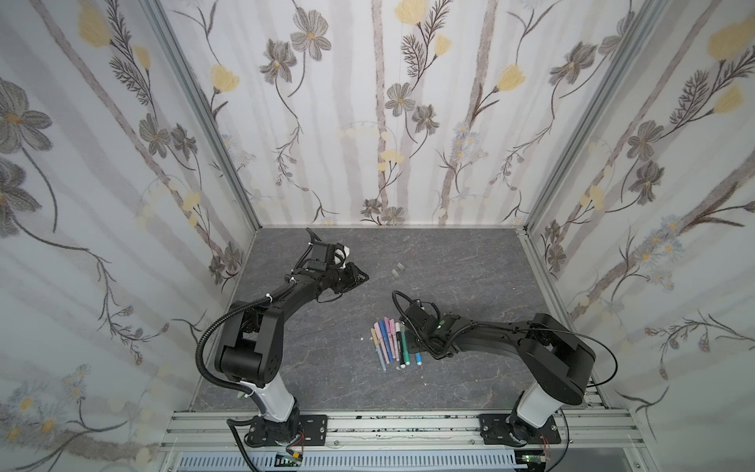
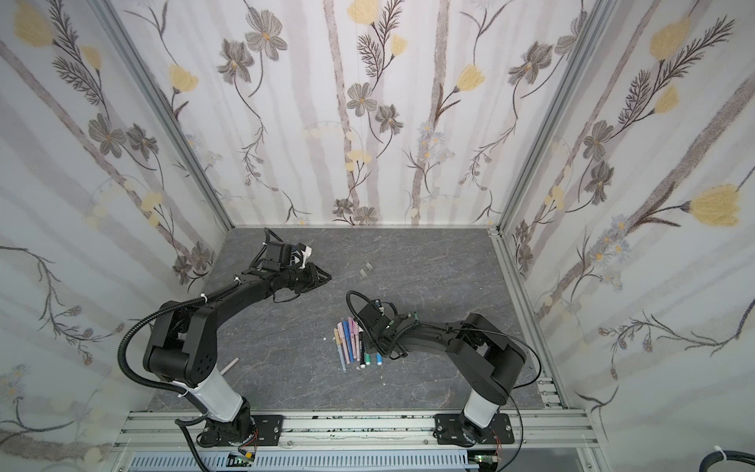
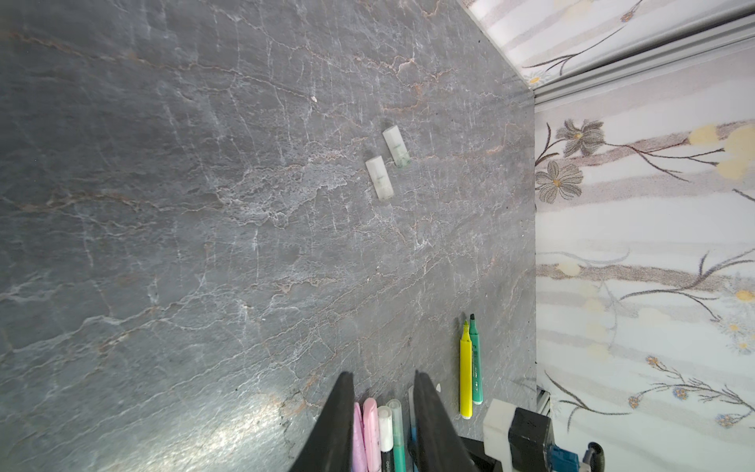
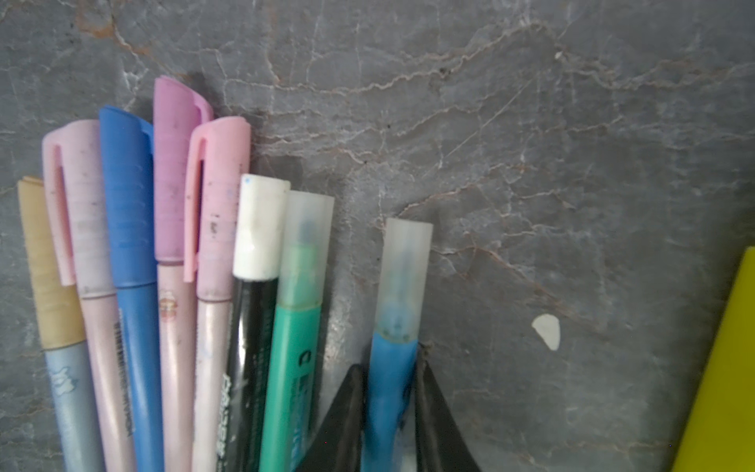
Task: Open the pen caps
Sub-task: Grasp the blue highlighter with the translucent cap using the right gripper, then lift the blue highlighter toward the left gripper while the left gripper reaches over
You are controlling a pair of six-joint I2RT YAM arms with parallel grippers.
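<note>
Several capped pens [image 1: 390,341] [image 2: 353,341] lie side by side on the grey table. Their pen caps are tan [image 4: 45,261], pale pink [image 4: 81,204], blue [image 4: 126,196], purple [image 4: 175,171], pink [image 4: 220,204], white [image 4: 259,229] and frosted [image 4: 306,249]. My right gripper [image 4: 388,365] is shut on the blue pen's barrel [image 4: 386,400], below its frosted cap [image 4: 406,265]; in both top views its arm hides it. Two loose frosted caps [image 3: 380,177] [image 1: 398,270] lie further back. My left gripper [image 3: 383,374] [image 1: 365,279] hovers left of them, narrowly open, holding nothing.
An uncapped yellow highlighter [image 3: 465,367] [image 4: 727,367] and an uncapped green one [image 3: 476,359] lie beside the right gripper. A small white chip [image 4: 546,331] lies between them and the blue pen. Floral walls enclose three sides; an aluminium rail [image 1: 408,425] runs along the front.
</note>
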